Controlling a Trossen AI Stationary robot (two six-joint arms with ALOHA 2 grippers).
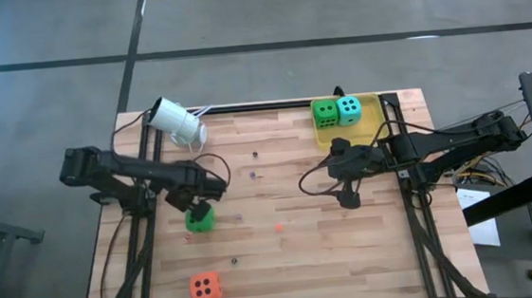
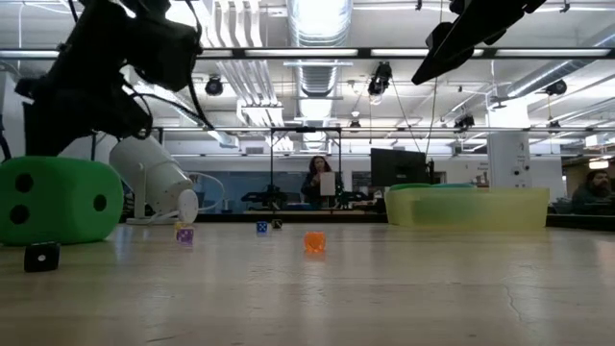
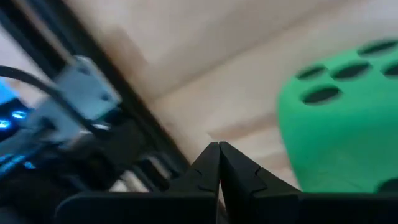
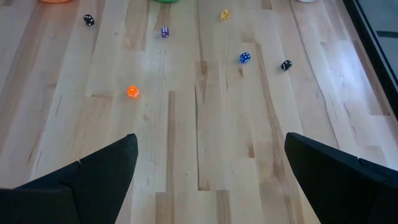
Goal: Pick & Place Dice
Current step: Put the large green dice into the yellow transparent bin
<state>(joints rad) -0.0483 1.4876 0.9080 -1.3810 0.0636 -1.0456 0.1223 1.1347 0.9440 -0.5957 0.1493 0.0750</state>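
One bright green die (image 1: 198,219) rests on the wooden table, and in the low view it (image 2: 58,200) sits under the left arm. My left gripper (image 1: 199,202) hangs just above and beside it. Its fingers are shut with nothing between them (image 3: 218,147), and the green die (image 3: 342,118) is off to one side. The orange-red die (image 1: 205,287) lies near the table's near edge. A second green die (image 1: 325,113) and the teal die (image 1: 350,111) sit in the yellow tray (image 1: 323,137). My right gripper (image 1: 349,200) is open (image 4: 211,143) over bare wood. My left gripper is shut beside the green die's side face (image 3: 292,155), coming down from above at a slant. I cannot tell whether the outer side of a finger touches the die. The die sits flat on the table.
A white cylinder (image 1: 176,123) lies at the far left. Tiny dice are scattered mid-table: orange (image 4: 132,92), blue (image 4: 245,58), purple (image 4: 165,32), black (image 4: 286,65). The table's middle and right near part are bare wood.
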